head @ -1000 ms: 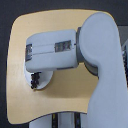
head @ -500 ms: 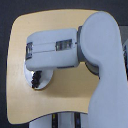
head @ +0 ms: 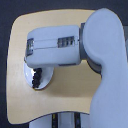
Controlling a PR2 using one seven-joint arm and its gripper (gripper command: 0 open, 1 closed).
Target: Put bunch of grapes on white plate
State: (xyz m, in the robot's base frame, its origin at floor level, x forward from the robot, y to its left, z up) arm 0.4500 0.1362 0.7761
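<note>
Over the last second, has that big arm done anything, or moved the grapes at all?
Only the arm has shifted slightly. The arm hangs over the wooden table in nearly the same place, hiding only the upper part of the white plate. The bunch of grapes lies on the plate just below the arm, as before. The gripper itself is hidden, so whether it holds or has let go cannot be told.

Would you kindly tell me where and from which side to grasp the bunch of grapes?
Across its narrow width, near the middle, coming from above. The bunch of grapes lies as a slim dark cluster on the white plate, so its long sides offer the shortest span. The arm hides its upper end, and the pincer is out of sight.
</note>
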